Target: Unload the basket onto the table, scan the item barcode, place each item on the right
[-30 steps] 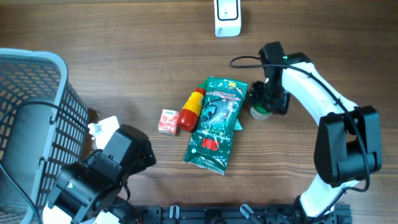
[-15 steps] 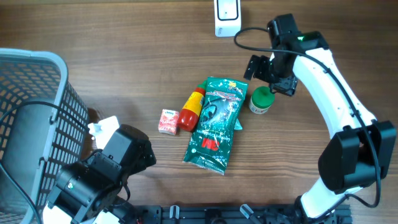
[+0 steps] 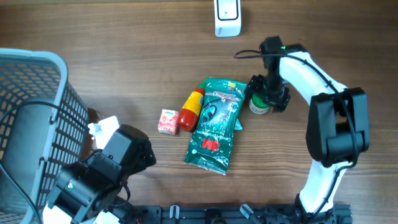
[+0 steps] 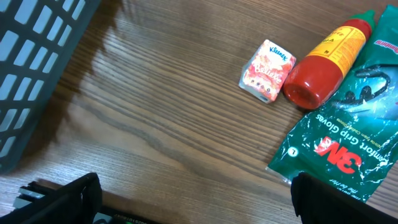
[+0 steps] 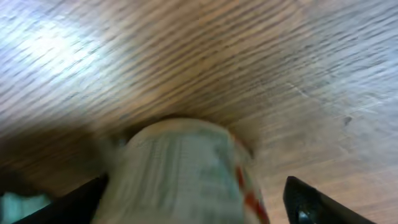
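The right hand hung low over the small green-lidded jar, released, its fingers spread to either side of the jar with a strip of bare wood showing on one side. The wrist picture was blurred, so contact on the other side could not be judged. The right arm reached in from the near right edge, folded at the elbow and bent back toward the middle of the surface. The jar stood upright with its lid on, just beside the upper right corner of the green glove packet.

A red sauce bottle lay along the packet's left edge, touching it, and a small tissue pack lay against the bottle's base. The white scanner sat at the far edge, well apart from the jar, with open wood between them.

The left hand was released too, its fingers wide with nothing between them, held near the front left corner. A grey mesh basket stood beside it at the left edge; what it held could not be told
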Motion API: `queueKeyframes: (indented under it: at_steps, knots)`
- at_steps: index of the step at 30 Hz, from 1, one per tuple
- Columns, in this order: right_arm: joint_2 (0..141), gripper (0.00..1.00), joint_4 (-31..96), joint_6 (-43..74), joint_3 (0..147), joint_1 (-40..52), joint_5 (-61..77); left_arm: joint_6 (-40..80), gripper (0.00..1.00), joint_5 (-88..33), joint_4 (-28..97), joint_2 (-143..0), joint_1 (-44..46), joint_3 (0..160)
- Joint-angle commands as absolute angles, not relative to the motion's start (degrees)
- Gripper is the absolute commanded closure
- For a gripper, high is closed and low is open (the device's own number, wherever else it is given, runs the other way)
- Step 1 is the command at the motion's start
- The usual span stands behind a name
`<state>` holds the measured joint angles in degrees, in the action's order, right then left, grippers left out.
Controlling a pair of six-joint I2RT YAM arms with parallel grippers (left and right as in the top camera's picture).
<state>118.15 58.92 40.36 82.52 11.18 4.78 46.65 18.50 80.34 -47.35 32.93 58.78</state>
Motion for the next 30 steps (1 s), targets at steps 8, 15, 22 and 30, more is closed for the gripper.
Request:
queueKeyframes:
  at_steps: [8,15,22,30]
  knots:
    - [119.35,0.34,62.57,29.78,82.78,7.77,16.40,47.37,0.00,18.46,80.27,-47.24,32.73,58.94]
    - [115.92,0.43,78.67,11.97,87.00,4.97,36.07,47.37,0.00,18.46,80.27,-47.24,32.73,58.94]
    - [96.71,0.44,88.79,12.40,86.89,5.34,36.07,47.40,0.00,18.46,80.27,-47.24,32.73,58.94]
    - [73.82,0.44,88.44,31.40,86.63,15.20,36.07,47.40,0.00,18.46,80.27,-47.24,32.73,58.94]
